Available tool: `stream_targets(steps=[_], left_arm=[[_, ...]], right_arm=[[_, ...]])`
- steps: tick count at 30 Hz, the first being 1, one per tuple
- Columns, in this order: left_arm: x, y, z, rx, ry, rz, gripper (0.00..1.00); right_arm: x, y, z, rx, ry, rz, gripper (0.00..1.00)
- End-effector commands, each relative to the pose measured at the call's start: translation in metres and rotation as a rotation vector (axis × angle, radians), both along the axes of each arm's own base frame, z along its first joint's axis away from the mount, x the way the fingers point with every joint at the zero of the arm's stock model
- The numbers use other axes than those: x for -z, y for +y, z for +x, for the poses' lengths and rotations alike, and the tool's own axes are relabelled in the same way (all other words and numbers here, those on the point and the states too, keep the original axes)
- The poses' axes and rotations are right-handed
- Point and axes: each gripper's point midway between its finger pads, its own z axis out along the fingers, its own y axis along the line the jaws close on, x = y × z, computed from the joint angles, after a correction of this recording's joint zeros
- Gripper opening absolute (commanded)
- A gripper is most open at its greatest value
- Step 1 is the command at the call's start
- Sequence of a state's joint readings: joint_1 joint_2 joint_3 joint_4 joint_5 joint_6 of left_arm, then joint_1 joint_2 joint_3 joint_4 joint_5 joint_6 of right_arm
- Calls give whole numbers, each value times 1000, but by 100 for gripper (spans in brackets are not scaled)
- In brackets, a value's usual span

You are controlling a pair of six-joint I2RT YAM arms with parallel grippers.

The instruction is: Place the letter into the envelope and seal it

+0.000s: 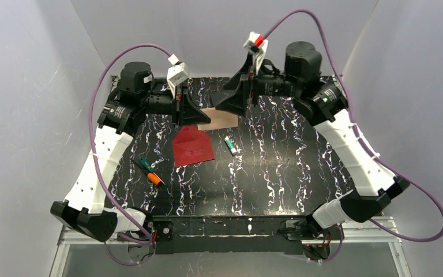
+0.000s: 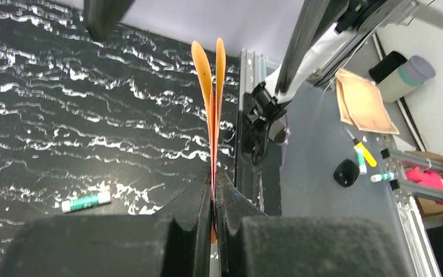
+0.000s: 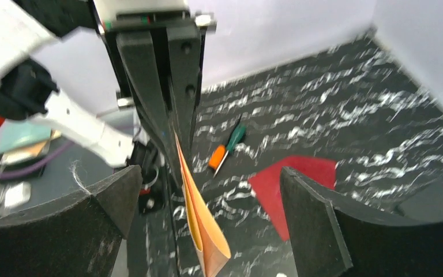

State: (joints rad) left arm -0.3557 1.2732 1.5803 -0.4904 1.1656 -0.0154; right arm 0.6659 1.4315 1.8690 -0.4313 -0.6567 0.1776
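Left gripper [image 2: 214,179]: clenched on folded tan-orange paper letter [image 2: 212,124].
Right gripper [image 3: 207,184]: released, jaws flanking letter, seemingly clear.
Dark red paper envelope [image 1: 192,146]: flat, apart from both.

White smooth shells [image 1: 107,156], black joints [image 1: 303,57], purple cables [image 1: 303,10], matte black right claw [image 3: 209,173].

Left pincer [image 2: 213,183] clamped tight, right pincer [image 3: 209,193] splayed wide.
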Motion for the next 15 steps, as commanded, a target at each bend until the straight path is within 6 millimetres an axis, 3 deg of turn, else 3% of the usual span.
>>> stream_targets(steps=[1, 6, 8, 11, 14, 15], left_arm=[[24, 8, -1, 22, -25, 96, 0], [18, 9, -9, 71, -76, 91, 0], [19, 11, -14, 82, -84, 89, 0], [18, 12, -16, 81, -95, 89, 0], [0, 11, -11, 37, -120, 72, 0], [-9, 11, -7, 0, -136, 63, 0]], right_arm=[[52, 1, -23, -155, 83, -175, 97], [59, 7, -29, -177, 87, -196, 96], [61, 9, -27, -183, 66, -209, 89], [62, 14, -29, -202, 79, -214, 59], [51, 13, -30, -195, 56, -196, 10], [43, 12, -31, -186, 37, -177, 1]])
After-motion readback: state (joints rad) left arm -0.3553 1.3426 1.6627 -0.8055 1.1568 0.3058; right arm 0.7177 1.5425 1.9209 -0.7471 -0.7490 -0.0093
